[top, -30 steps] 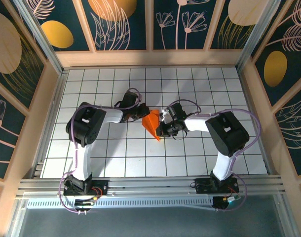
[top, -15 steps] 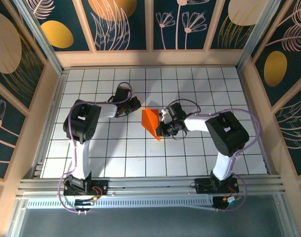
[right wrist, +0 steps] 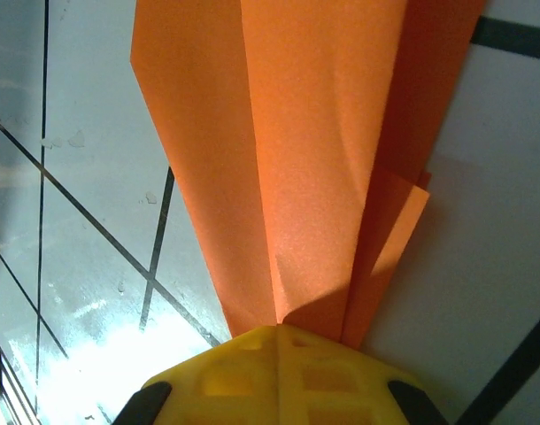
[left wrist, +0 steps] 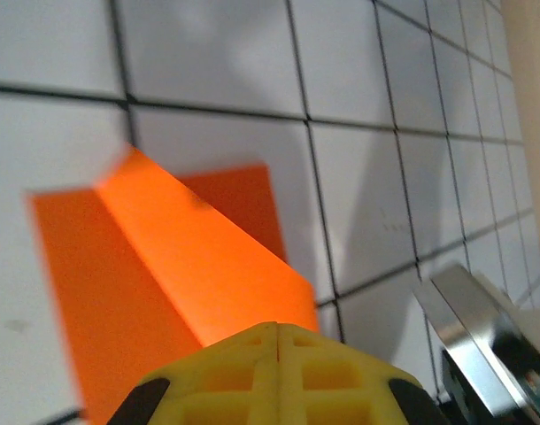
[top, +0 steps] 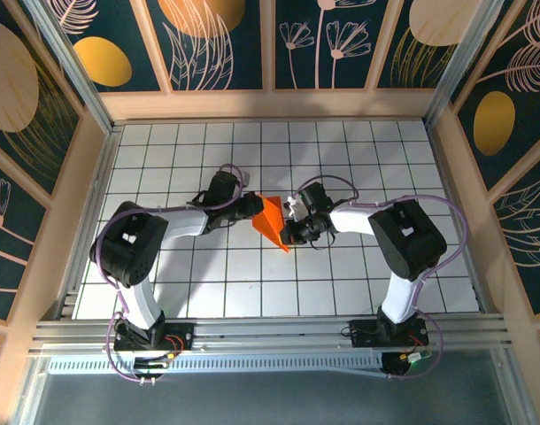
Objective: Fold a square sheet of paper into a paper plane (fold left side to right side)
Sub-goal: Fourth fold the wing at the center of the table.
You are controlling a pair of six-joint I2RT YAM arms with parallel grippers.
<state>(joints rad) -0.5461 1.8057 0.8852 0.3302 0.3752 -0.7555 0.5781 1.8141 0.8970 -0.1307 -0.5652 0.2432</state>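
The square sheet of paper (top: pixel 271 218) is bright orange and folded into a creased wedge, its point toward the near side of the table. My left gripper (top: pixel 252 209) is shut, and its yellow tips (left wrist: pixel 279 333) hover above the wedge's left edge, where one flap (left wrist: pixel 199 257) stands up off the tiles. On the right, my right gripper (top: pixel 293 230) is also shut. Its tips (right wrist: pixel 277 333) sit on the narrow end of the layered paper (right wrist: pixel 305 133). Whether it pinches paper I cannot tell.
The white grid-tiled tabletop (top: pixel 341 274) is ringed by a wooden wall (top: pixel 270 104). Both arms reach in to the middle from the near edge. A metal part (left wrist: pixel 482 332) of the other arm is close on the right in the left wrist view.
My left gripper drew back to the left, off the paper, then returned to above its left edge. The right gripper stayed on the narrow end. The wedge barely moved.
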